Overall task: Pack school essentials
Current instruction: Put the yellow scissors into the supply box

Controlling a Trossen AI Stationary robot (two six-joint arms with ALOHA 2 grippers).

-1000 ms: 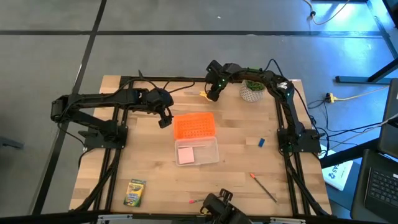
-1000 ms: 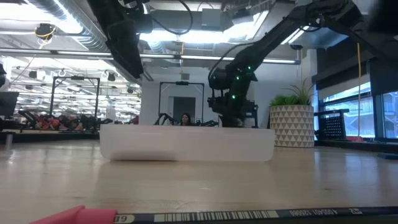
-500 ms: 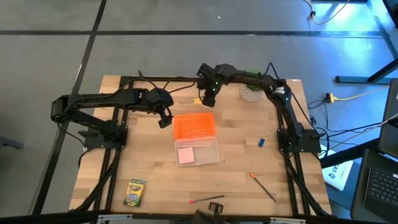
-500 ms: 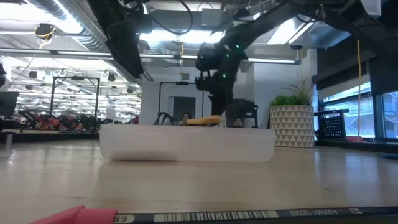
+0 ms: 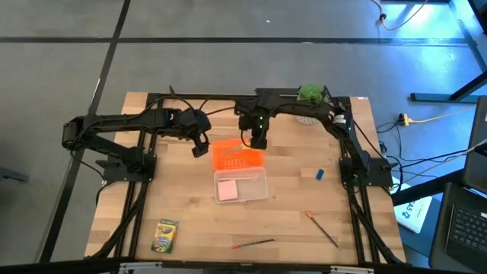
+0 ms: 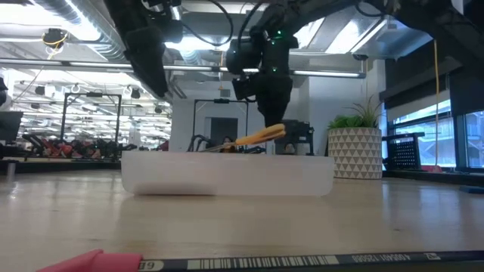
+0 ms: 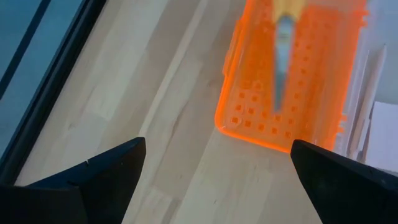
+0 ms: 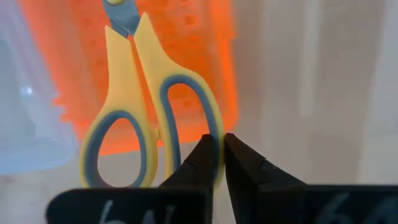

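My right gripper (image 5: 257, 140) hangs over the orange lid (image 5: 237, 155) of the open clear case (image 5: 255, 185), shut on the yellow-handled scissors (image 6: 255, 137). The pink pad (image 5: 227, 189) lies inside the clear base. My left gripper (image 5: 201, 147) hovers open just left of the lid, touching nothing. The crayon box (image 5: 165, 235) lies flat near the table's near left corner. The blue piece (image 5: 320, 174) lies right of the case. Two red-tipped pens (image 5: 323, 229) (image 5: 253, 244) lie near the near edge. My right gripper pinches the outer rim of one yellow handle loop (image 8: 214, 138) between its two fingers (image 8: 193, 165), coming from above. The scissors are lifted clear above the orange lid (image 8: 186, 37), tilted, with the blades (image 8: 121, 15) pointing away from the gripper.
A potted green plant (image 5: 309, 94) stands at the far edge behind the right arm. The black frame rails (image 5: 144, 183) run along the left and right sides of the table. Bare wood lies between the case and the near edge (image 5: 228, 221).
My right gripper has moved from the far edge beside the plant toward the near edge and up, carrying the scissors. The scissors left the table, hung level half a second ago, and now tilt above the orange lid.
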